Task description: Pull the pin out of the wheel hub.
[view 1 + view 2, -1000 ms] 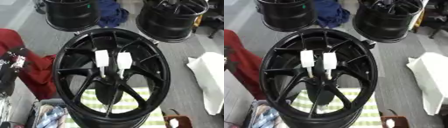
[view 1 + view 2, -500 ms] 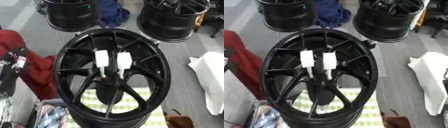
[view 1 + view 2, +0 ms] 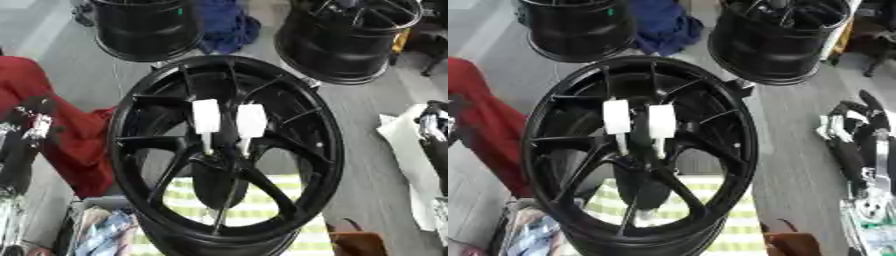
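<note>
Off at the right edge, the right hand (image 3: 859, 150) comes in as a glossy black arm with silver joints, its dark fingers (image 3: 871, 107) reaching up and slightly bent over a white cloth (image 3: 411, 165), holding nothing; it is well apart from the wheel. At the left edge the left hand (image 3: 31, 122) shows dark against a red cloth (image 3: 52, 125), and whether its fingers are bent or straight cannot be told. Between them the wheel hub (image 3: 229, 150) lies as a smooth black ring of thin spokes meeting at a dark centre. Two white pins (image 3: 206, 119) (image 3: 251, 121), flat blocky heads on thin pale stems, stand side by side just above that centre. Beneath the wheel shows a green-and-white striped cloth (image 3: 254, 197). Beyond it sit two more black rims (image 3: 149, 27) (image 3: 350, 37) with a crumpled blue cloth (image 3: 227, 22) between.
</note>
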